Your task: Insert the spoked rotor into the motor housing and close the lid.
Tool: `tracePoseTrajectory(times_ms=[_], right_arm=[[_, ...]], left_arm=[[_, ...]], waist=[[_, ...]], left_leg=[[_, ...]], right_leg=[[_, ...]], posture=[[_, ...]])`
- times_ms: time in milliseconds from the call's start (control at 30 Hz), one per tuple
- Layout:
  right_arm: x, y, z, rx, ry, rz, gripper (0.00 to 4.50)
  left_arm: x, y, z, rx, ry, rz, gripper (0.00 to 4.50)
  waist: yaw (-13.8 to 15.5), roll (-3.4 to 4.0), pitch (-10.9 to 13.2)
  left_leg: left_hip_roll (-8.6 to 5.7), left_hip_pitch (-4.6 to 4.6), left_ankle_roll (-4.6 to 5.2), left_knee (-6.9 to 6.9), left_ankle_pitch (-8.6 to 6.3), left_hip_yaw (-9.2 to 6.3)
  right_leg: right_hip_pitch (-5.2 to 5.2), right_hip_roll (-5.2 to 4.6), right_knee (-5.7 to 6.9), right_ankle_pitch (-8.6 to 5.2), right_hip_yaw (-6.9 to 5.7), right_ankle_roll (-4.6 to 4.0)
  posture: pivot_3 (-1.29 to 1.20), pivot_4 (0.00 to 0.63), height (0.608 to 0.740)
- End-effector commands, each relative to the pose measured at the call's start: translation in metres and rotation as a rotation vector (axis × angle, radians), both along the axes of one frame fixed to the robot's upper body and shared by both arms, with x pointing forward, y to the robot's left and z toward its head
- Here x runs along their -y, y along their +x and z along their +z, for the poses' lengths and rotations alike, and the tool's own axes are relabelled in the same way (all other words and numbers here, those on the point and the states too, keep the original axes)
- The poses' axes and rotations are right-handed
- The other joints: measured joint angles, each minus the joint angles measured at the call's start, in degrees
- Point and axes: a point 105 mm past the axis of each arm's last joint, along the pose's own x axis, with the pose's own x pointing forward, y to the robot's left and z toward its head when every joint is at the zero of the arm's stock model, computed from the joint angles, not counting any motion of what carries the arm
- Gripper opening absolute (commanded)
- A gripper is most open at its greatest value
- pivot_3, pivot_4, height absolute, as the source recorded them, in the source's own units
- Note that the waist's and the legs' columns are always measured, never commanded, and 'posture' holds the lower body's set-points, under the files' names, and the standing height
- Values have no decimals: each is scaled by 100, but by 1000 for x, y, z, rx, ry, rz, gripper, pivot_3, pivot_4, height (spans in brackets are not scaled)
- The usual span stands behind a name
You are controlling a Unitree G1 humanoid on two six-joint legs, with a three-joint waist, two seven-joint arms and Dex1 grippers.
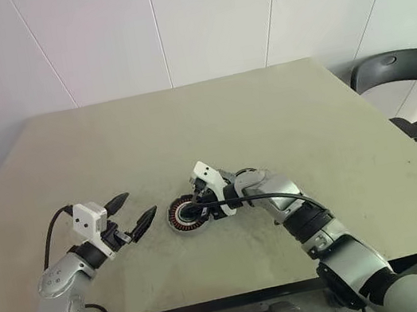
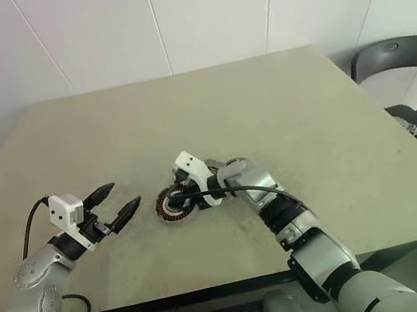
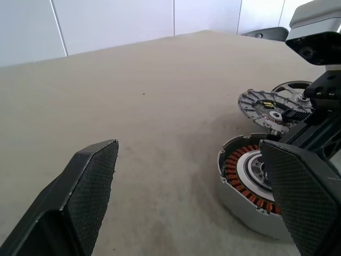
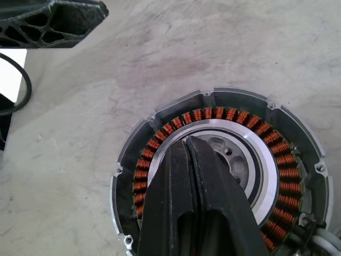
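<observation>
Right gripper (image 4: 194, 160) nearest, fingers pressed flat together with nothing between them, tips over the silvery hub of the housing (image 4: 224, 176). Copper windings ringed around hub, open face up, no rotor seated. Housing flat on table (image 1: 211, 123), near the front edge, roughly centre of the head view.

Left gripper (image 1: 131, 212) at 9 o'clock from housing, just beside it but apart, fingers spread wide and empty, aimed toward housing.

Seen past the left fingers (image 3: 88, 186): lid (image 3: 266, 109) just beyond housing at about 1 o'clock, raised on a tilt, grey face with dark centre; whether it rests on the table or on the right wrist, cannot tell. Rotor (image 3: 290, 88) just behind lid, dark rim and spokes partly hidden by right gripper body.

Open room: broad bare tabletop from 10 through 2 o'clock, back to the far edge against white wall panels. Narrow strip between housing and front edge at 6 o'clock. Chair (image 1: 401, 77) off the table's right edge at 2 o'clock, well apart.
</observation>
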Motion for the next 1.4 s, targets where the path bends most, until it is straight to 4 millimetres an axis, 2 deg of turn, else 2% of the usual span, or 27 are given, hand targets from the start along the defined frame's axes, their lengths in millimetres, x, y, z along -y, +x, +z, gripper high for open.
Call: tracePoseTrajectory(times_ms=[33, 100, 167, 333, 433, 533, 633, 767, 933, 1033, 1200, 1300, 1400], right_arm=[[-3, 1, 46, -26, 206, 20, 28], [-4, -1, 63, -37, 288, 41, 28], [-1, 0, 71, -29, 314, 42, 28], [7, 6, 76, 31, 283, 18, 28], [18, 14, 80, 86, 253, -20, 28], [24, 7, 63, 156, 101, 42, 28], [22, 4, 43, 219, -18, 60, 28], [2, -8, 36, 214, 1, 87, 28], [-6, -13, 31, 205, 4, 100, 28], [-7, -14, 27, 211, -22, 117, 28], [0, -11, 8, 282, -158, 142, 28], [0, -15, 7, 262, -149, 158, 28], [-1, -10, 8, 280, -145, 130, 28]], left_arm=[[1, 2, 10, 39, 9, -9, 4500], [2, 2, 10, 39, 8, -11, 4500], [2, 2, 10, 39, 7, -13, 4500], [3, 1, 10, 37, 6, -19, 4500], [3, 2, 10, 36, 5, -21, 4500], [3, 3, 9, 34, 4, -23, 4500], [5, 4, 8, 33, 1, -29, 4500], [6, 5, 9, 36, 2, -31, 4500], [3, 3, 9, 36, 6, -22, 4500], [2, 2, 9, 36, 8, -20, 4500], [3, 2, 9, 37, 7, -19, 4500], [2, 2, 9, 37, 7, -17, 4500], [3, 2, 9, 37, 8, -17, 4500]], waist=[[-4, 2, 1], [-10, 2, 2], [-19, 2, 2], [-17, 3, 2], [-5, 2, 2], [-2, 2, 2], [-28, 2, 2], [-36, 2, 2], [21, 0, 1], [12, 0, 1], [-10, 1, 1], [-7, 0, 1], [-7, -1, 0]], left_leg=[[0, -2, 0, -1, 0, 0], [0, -13, 0, -8, 0, -2], [1, -13, 0, -21, -1, -6], [3, -17, 1, -33, -1, -5], [0, -18, 1, -28, -1, -2], [0, -18, 1, -25, -1, 0], [2, -17, 1, -27, -1, 1], [5, -17, 1, -28, -1, 1], [0, -18, 0, -23, -1, -3], [-1, -18, 1, -22, -1, -3], [1, -16, 0, -25, -1, -2], [1, -15, 0, -25, -1, -2], [1, -14, 0, -23, -1, -2]], right_leg=[[-4, 0, 0, 0, 0, 0], [-19, -1, 0, 1, 0, 0], [-27, -2, 0, 1, -1, 0], [-35, -4, -1, 1, 0, 0], [-32, -6, -3, 1, 0, 0], [-30, -6, -4, 1, -1, 1], [-31, -4, -4, 0, -1, 1], [-34, -2, -2, 1, 0, 1], [-28, -7, -4, 1, 0, 0], [-26, -7, -7, 1, -1, 0], [-29, -5, -6, 1, -2, 0], [-27, -5, -6, 1, -2, 0], [-25, -5, -6, 1, -2, 0]], posture=[[0, 0, 740], [0, 0, 740], [0, 0, 740], [0, 0, 740], [0, 0, 740], [0, 0, 740], [0, 0, 740], [0, 0, 740], [0, 0, 740], [0, 0, 740], [0, 0, 740], [0, 0, 740], [0, 0, 740]])
